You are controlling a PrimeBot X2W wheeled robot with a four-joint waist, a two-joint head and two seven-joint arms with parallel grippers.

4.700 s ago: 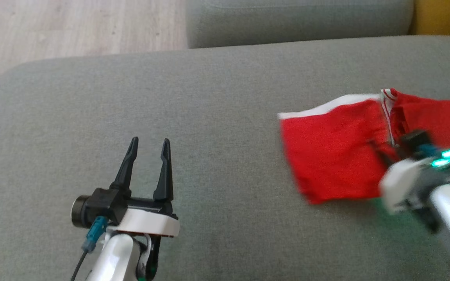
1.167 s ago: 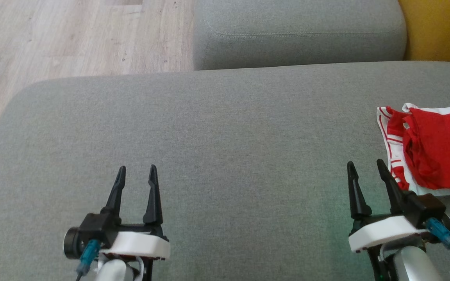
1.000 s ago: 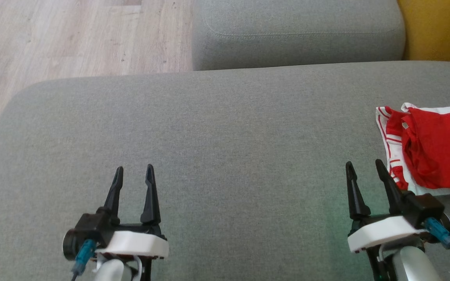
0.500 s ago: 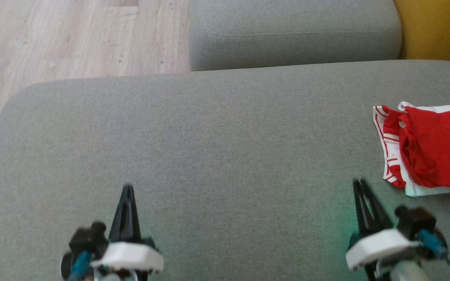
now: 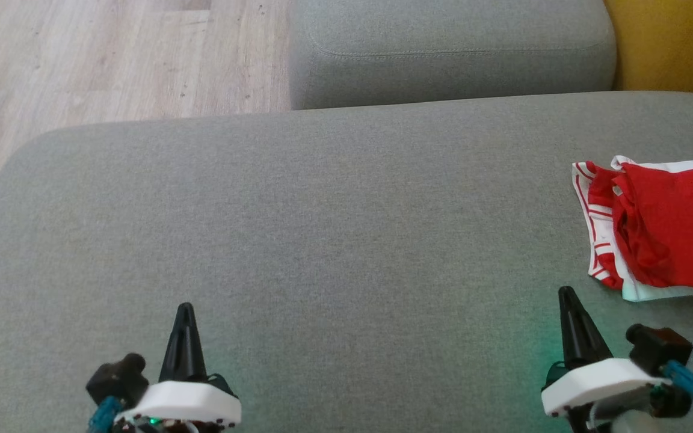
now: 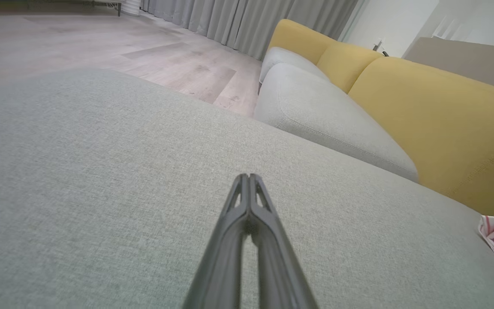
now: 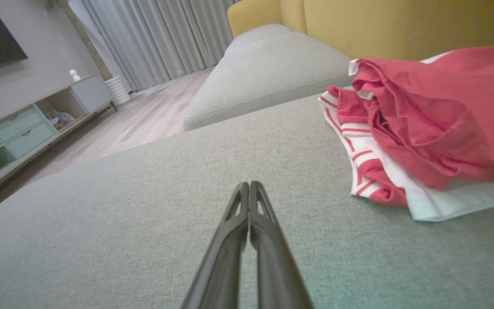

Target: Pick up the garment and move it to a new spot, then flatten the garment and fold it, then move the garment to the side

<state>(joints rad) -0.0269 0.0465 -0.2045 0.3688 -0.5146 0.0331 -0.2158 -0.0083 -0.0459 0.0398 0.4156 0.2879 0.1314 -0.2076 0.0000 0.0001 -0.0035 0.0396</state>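
Red-and-white cloth garment [image 5: 671, 228] lies in a folded bundle on the grey fabric cushion [image 5: 322, 210], just ahead-right of your right gripper [image 5: 570, 325], not touching. Right gripper and left gripper [image 5: 185, 331]: fingers pressed together, empty. Judgement: folding and side placement look done; you have little left.

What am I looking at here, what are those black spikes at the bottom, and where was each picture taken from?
It is a two-armed robot working over a grey sofa cushion. The picture looking down comes from a camera on its head. The black spikes are its grippers: the left gripper at lower left, the right gripper at lower right. Each has two fingers, here pressed together, holding nothing. The other two pictures come from cameras on the wrists, looking along those fingers. A red and white garment lies rumpled on the cushion, off to the right, near the right gripper but not touched by it.
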